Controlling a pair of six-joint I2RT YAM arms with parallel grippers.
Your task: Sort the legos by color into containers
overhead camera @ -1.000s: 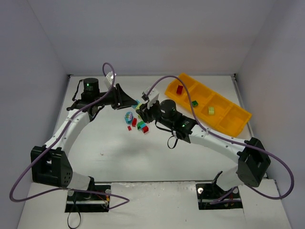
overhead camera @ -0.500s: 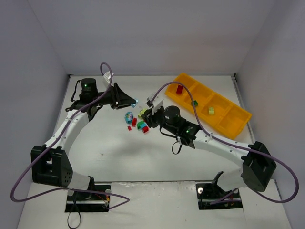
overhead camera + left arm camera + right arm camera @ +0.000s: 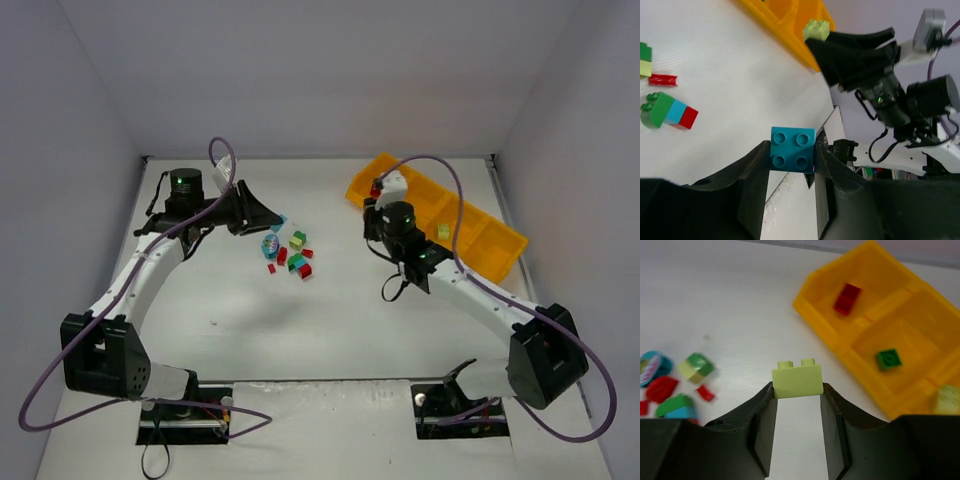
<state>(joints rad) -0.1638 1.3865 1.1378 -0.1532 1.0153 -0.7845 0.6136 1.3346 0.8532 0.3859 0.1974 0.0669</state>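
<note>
My left gripper [image 3: 792, 150] is shut on a teal-blue lego [image 3: 792, 149], held above the table; in the top view this gripper [image 3: 278, 218] hangs just up-left of the loose legos [image 3: 290, 256]. Those are red, green, teal and pale bricks in a small pile. My right gripper [image 3: 797, 385] is shut on a pale yellow-green lego [image 3: 797, 379], over the table beside the left end of the orange-yellow tray [image 3: 910, 295]. Its containers hold a red brick [image 3: 847, 297], a green brick [image 3: 888, 359] and a pale brick [image 3: 946, 399]. From above, the right gripper [image 3: 372, 205] is at the tray's [image 3: 490, 245] near-left corner.
A teal oval piece [image 3: 270, 244] lies at the pile's left. White walls close in the table on three sides. Purple cables loop over both arms. The arm bases sit at the near edge.
My right arm has swung right from the pile to the tray's left end, carrying the pale yellow-green lego. My left gripper has barely shifted, with the teal-blue lego still in it.
</note>
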